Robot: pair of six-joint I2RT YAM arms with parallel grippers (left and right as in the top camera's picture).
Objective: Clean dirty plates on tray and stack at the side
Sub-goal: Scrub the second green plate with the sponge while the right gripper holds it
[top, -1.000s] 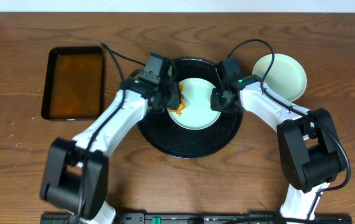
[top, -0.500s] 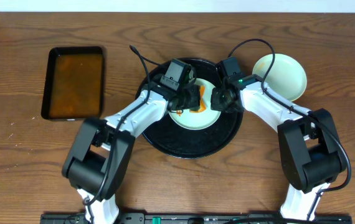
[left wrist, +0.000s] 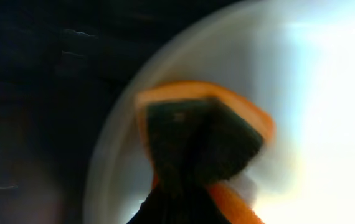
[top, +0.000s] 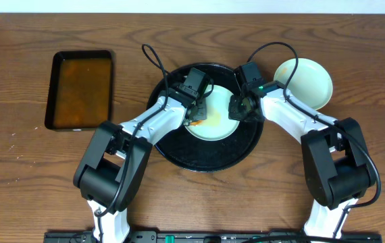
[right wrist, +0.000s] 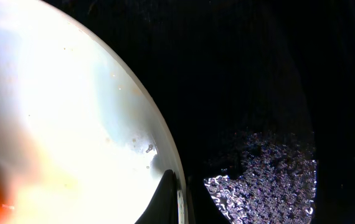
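A brown wooden desk [top: 17, 169] fills the overhead view, with a pale strip of wall [top: 192, 5] along its far edge. Near the middle sits the round black tray [top: 206, 154], its glossy floor wet and beaded in the right wrist view. A pale mint plate [top: 216, 121] lies flat and face up near the middle of the tray. Being round, it has no long axis. An orange-brown smear shows at its left side. The left claw [top: 196, 113] hangs over that left edge and is clamped on a sponge [left wrist: 196, 134], orange with a dark green scouring face. The sponge is pressed on the plate close to the rim, though the left wrist view is blurred. The right claw [top: 237, 110] sits at the plate's right edge. In the right wrist view its thin dark fingertips [right wrist: 165, 198] are pinched together on the rim, one on each side. Both arms reach in from the near side and cover parts of the tray's rim, and their cables [top: 153, 59] loop above the far side. Off the tray to the right, just beside it, rests a stack of plates [top: 311, 82], a pale one on top with a yellowish rim showing at its left. Well apart on the left lies a rectangular tray [top: 81, 89] of orange-brown liquid, with its long axis running away from the robot.
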